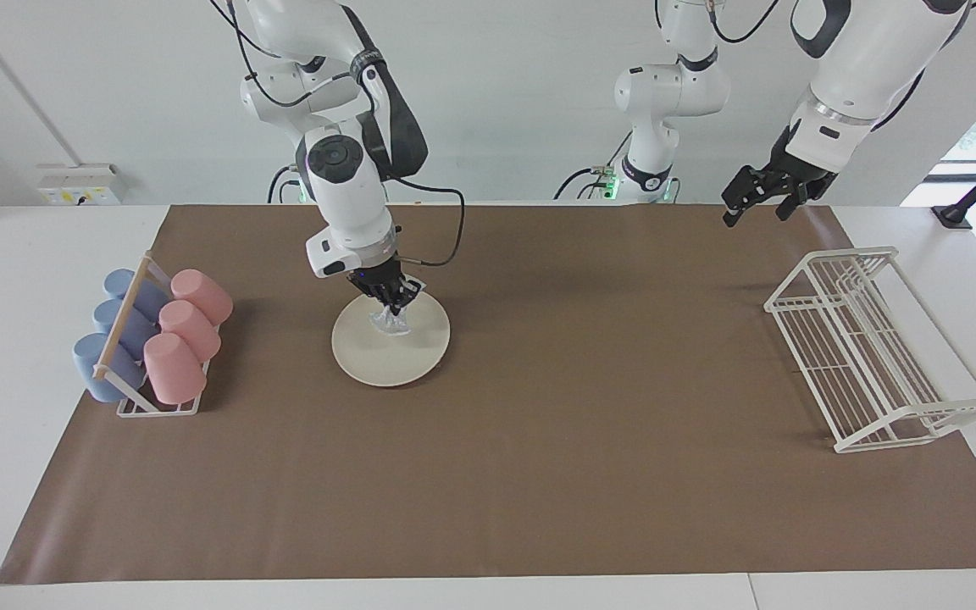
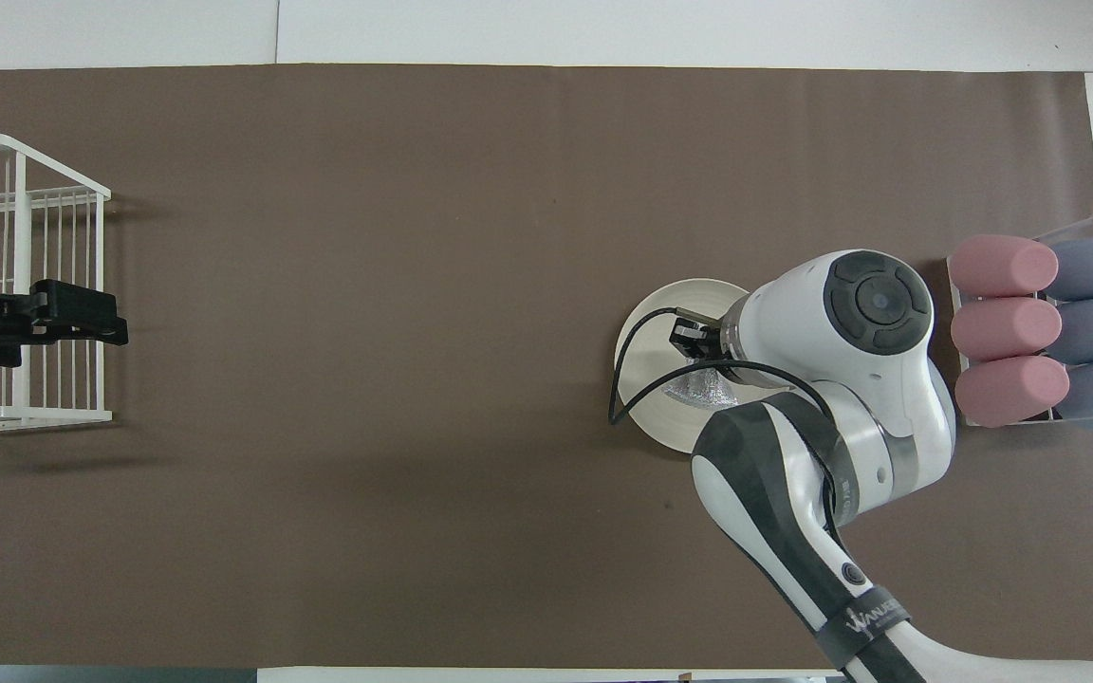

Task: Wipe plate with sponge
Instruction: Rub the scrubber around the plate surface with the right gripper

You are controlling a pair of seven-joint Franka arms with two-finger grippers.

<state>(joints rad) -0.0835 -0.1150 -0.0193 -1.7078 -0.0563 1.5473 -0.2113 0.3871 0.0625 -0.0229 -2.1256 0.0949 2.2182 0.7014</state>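
Below, right gripper point(image 1: 392, 307) holds one sponge point(image 1: 391, 321) above one plate point(image 1: 390, 349); left gripper point(image 1: 761, 196) moves.

Sponge point(image 1: 391, 322) hangs over plate point(image 1: 390, 343), beside the cup rack point(image 1: 153, 407).

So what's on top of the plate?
The sponge hangs over the plate, held by the right tool. The plate under the sponge is visible.

Right arm hid much of the plate point(image 2: 646, 365) and most of the sponge point(image 2: 698, 389) overhead; wire rack point(image 2: 25, 285) was cut off at the edge there.
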